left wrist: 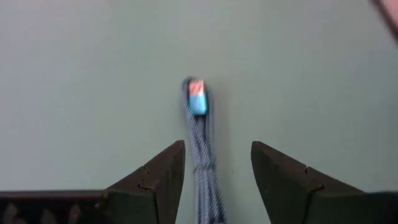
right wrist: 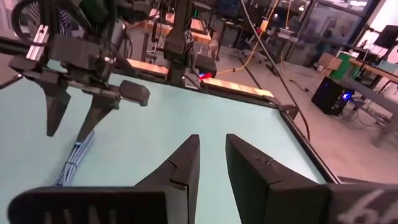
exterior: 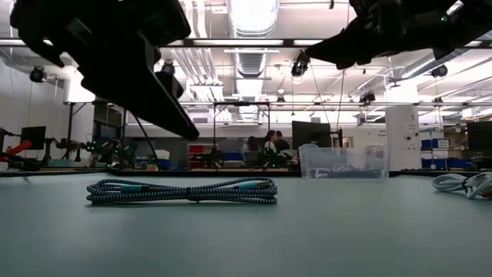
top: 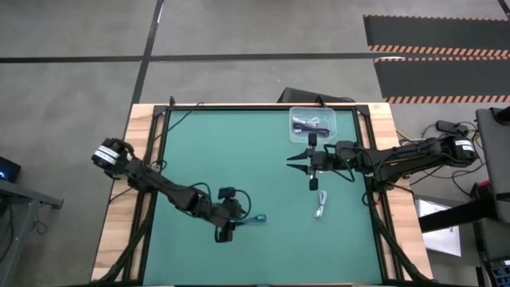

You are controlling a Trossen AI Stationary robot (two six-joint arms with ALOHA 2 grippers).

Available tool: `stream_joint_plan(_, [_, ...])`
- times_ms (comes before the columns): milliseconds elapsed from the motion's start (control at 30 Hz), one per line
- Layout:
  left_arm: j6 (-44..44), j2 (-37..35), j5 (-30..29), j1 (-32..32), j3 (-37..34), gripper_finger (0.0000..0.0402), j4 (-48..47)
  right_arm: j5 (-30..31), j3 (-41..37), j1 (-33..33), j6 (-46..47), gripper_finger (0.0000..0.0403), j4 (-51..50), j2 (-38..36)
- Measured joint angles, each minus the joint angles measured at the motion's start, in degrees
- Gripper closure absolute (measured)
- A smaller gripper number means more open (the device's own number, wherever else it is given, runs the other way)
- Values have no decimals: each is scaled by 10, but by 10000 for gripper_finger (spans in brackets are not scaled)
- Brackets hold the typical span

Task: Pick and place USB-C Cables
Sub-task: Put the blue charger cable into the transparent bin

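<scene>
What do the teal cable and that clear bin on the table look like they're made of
The teal cable looks fabric-braided: a woven blue-and-dark pattern, matte, with smooth plastic-looking ends. The bin looks like clear rigid plastic: you can see through its glossy walls.

The green worktop [top: 239,159] carries a teal-blue cable [top: 255,218], a white-grey cable [top: 320,206], and a clear bin [top: 313,124].

Left hand [left wrist: 217,180] low, fingers parted; right hand [top: 298,159] raised (narrow gap).

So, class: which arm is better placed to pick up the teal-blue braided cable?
Left. The left gripper hangs open straddling the teal-blue braided cable; the right gripper is far across the table.
</scene>
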Motion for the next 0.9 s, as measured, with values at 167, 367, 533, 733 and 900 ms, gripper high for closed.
stream_joint_plan(167, [1, 3, 0, 0, -13, 233, -19, 2, 0, 0, 0, 335, 2, 5])
stream_joint_plan(367, [33, 11, -18, 0, -14, 233, -18, 2, 0, 0, -2, 335, 1, 7])
stream_joint_plan(533, [33, 32, -19, -3, -13, 233, -13, 2, 0, 0, -2, 335, 1, 7])
stream_joint_plan(733, [34, 45, -17, -10, -11, 233, 12, 2, 0, 0, 0, 335, 1, 7])
stream_joint_plan(900, [29, 64, -16, -11, -13, 233, 27, 2, 0, 0, 0, 335, 1, 7])
